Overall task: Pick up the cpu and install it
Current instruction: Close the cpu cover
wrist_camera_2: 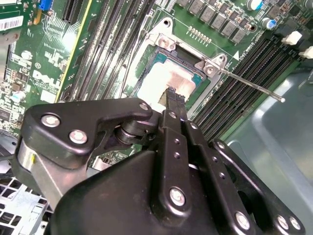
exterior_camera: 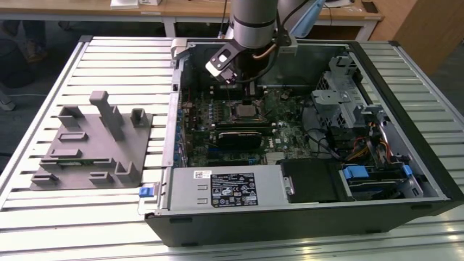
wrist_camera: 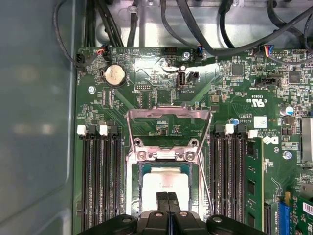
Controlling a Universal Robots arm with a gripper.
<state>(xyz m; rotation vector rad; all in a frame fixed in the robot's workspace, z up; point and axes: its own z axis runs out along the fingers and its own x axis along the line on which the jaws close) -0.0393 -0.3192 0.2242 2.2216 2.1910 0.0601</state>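
Observation:
The cpu point(wrist_camera: 164, 183) lies flat in the motherboard socket point(wrist_camera: 133, 196), silvery-white top up; it also shows in the second wrist view point(wrist_camera_2: 159, 81) and in the exterior view point(exterior_camera: 246, 112). My gripper point(wrist_camera: 168, 195) hangs straight over it, its two thin black fingers pressed together with nothing between them. Their tips point(wrist_camera_2: 171, 92) stand at or just above the chip's top near one edge; I cannot tell whether they touch. In the exterior view the gripper point(exterior_camera: 248, 101) reaches down into the open computer case point(exterior_camera: 305, 217).
The socket's metal load plate point(wrist_camera: 168, 115) stands flipped open and its thin lever point(wrist_camera_2: 249, 86) sticks out sideways. Memory slots flank the socket, one holding a green stick point(wrist_camera: 252, 188). A grey tray point(exterior_camera: 87, 147) sits on the slatted table at the exterior view's left.

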